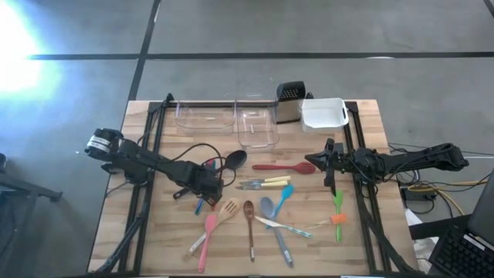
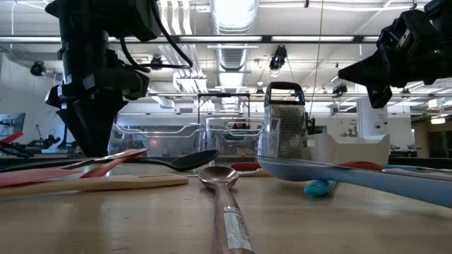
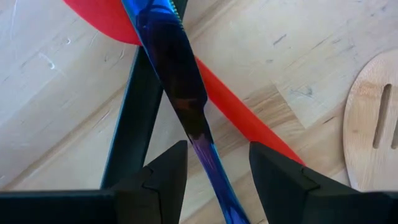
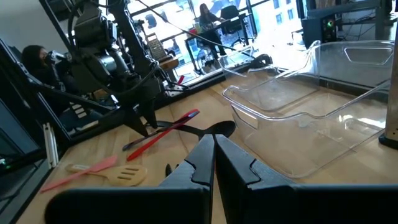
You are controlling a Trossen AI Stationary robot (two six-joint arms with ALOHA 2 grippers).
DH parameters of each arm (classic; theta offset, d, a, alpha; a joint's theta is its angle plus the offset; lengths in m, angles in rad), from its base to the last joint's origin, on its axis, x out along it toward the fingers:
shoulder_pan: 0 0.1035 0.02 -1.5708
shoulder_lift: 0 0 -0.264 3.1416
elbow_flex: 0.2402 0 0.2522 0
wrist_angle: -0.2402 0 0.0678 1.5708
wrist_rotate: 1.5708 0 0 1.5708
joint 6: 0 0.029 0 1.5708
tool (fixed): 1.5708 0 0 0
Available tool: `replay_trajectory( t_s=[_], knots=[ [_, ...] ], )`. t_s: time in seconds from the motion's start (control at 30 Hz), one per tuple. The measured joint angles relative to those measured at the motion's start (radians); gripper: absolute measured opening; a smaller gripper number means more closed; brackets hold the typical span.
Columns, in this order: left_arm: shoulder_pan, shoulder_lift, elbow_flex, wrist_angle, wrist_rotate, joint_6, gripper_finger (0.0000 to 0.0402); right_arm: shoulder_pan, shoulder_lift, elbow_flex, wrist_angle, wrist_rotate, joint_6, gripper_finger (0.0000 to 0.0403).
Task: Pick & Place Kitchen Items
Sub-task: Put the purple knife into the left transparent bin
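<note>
Left gripper [image 1: 202,185]: down low over the left-middle of the table [image 1: 370,232], jaws apart. Straddles the slim handle of a blue utensil [image 3: 180,87], with a gap showing on either side between the handle and the fingers [image 3: 165,177]; no grip on it. Under the blue utensil, crossing it: a red spatula [image 3: 236,106] and the handle of the black ladle [image 1: 231,161].

Right gripper [image 4: 214,155]: raised above the table towards the right edge, fingers pressed together on nothing, pointing across at the left arm. Sits just beside the bowl end of the red spoon [image 1: 284,167].

Across the middle and towards the front edge, flat on the wood:
- yellow-handled knives [image 1: 262,183]
- pale blue spoon [image 1: 284,195]
- slotted wooden spatula [image 1: 226,210]
- pink spatula [image 1: 207,232]
- brown spoon [image 1: 249,220]
- bright blue utensil

Nearer the right edge: green-orange tools [image 1: 337,208].

Along the back edge, in a row: two clear tubs [image 1: 205,116], a steel box grater [image 1: 289,100] and a white tub [image 1: 323,113].
</note>
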Motion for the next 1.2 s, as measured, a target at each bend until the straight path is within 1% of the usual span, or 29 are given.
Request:
replay_trajectory(
  t_s=[0.13, 0.4, 0.5, 0.67, 0.9, 1.2],
  knots=[
    [0.000, 0.000, -0.023, 0.009, 0.011, -0.012, 0.0177, 0.000, 0.000, 0.000, 0.000, 0.000, 0.000, 0.0008],
    [0.006, 0.001, -0.079, 0.102, 0.029, -0.028, 0.0176, 0.000, 0.000, 0.000, 0.000, 0.000, 0.000, 0.0008],
    [0.013, 0.001, -0.098, 0.130, 0.029, -0.028, 0.0169, 0.000, 0.000, 0.000, 0.000, 0.000, 0.000, 0.0009],
    [0.023, 0.000, -0.127, 0.151, 0.030, -0.038, 0.0132, 0.000, 0.000, 0.000, -0.001, 0.000, 0.000, 0.0008],
    [0.024, 0.000, -0.132, 0.150, 0.025, -0.054, 0.0047, 0.000, 0.000, 0.000, -0.001, 0.000, 0.000, 0.0008],
    [0.024, -0.020, -0.129, 0.183, 0.036, -0.050, 0.0045, 0.000, 0.000, 0.000, -0.001, 0.000, 0.000, 0.0008]
  ],
)
